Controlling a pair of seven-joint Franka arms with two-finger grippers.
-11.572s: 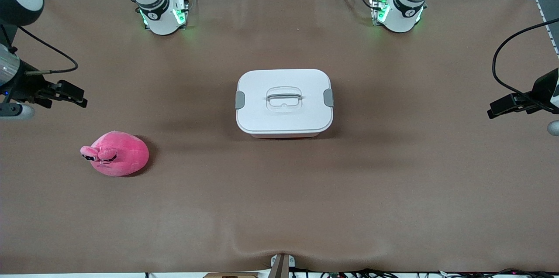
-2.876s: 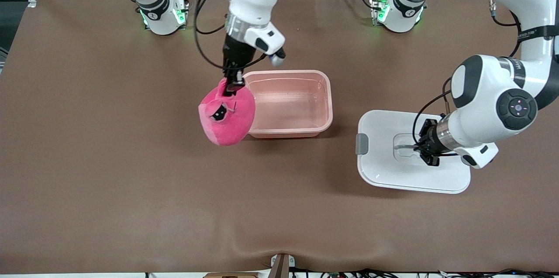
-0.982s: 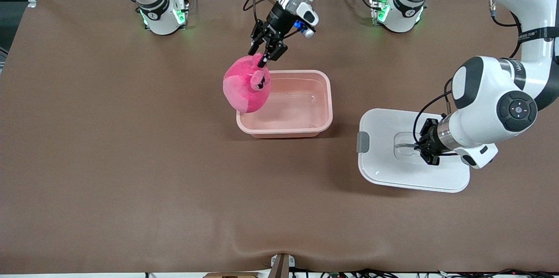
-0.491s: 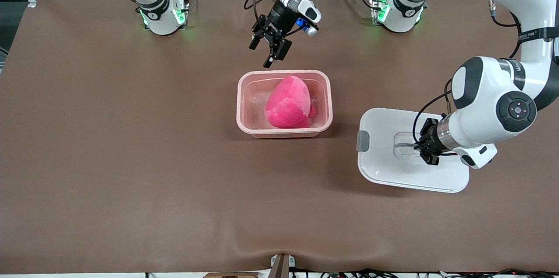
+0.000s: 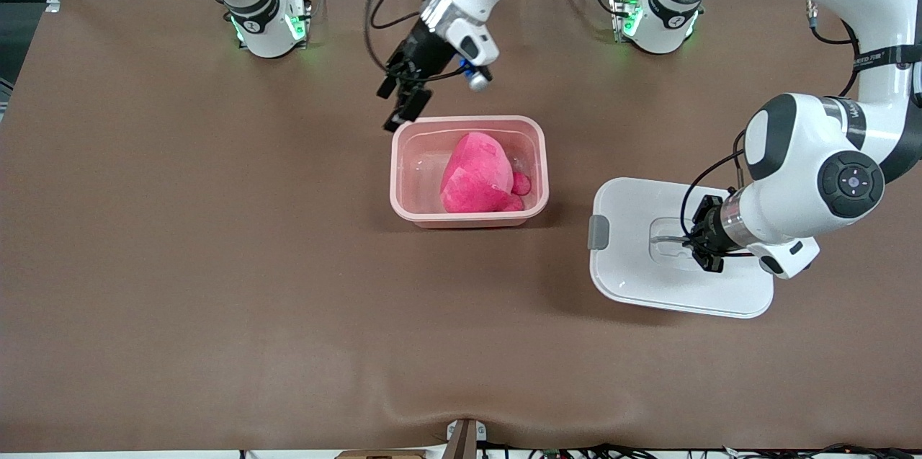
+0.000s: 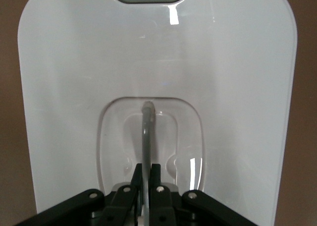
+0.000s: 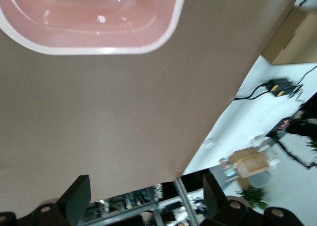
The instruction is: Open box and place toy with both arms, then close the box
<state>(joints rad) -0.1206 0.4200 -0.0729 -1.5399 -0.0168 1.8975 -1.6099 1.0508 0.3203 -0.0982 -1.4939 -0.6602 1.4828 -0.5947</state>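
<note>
- Since a moment ago we see the toy [image 5: 478,174] settled in the box [image 5: 397,189], and the right gripper [image 5: 400,100], spread and empty, has swung over the box's corner.
- Nearest us, the lid [image 5: 634,286]: smooth, stiff, probably light plastic; the left gripper [image 5: 706,251] stays pinched on its thin handle [image 6: 147,137], the sensible hold.
- Farther off, the rigid glossy box holds the soft plush toy.

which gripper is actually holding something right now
The left gripper: it is shut on the handle of the white lid beside the box. The right gripper is open and empty over the table.
</note>
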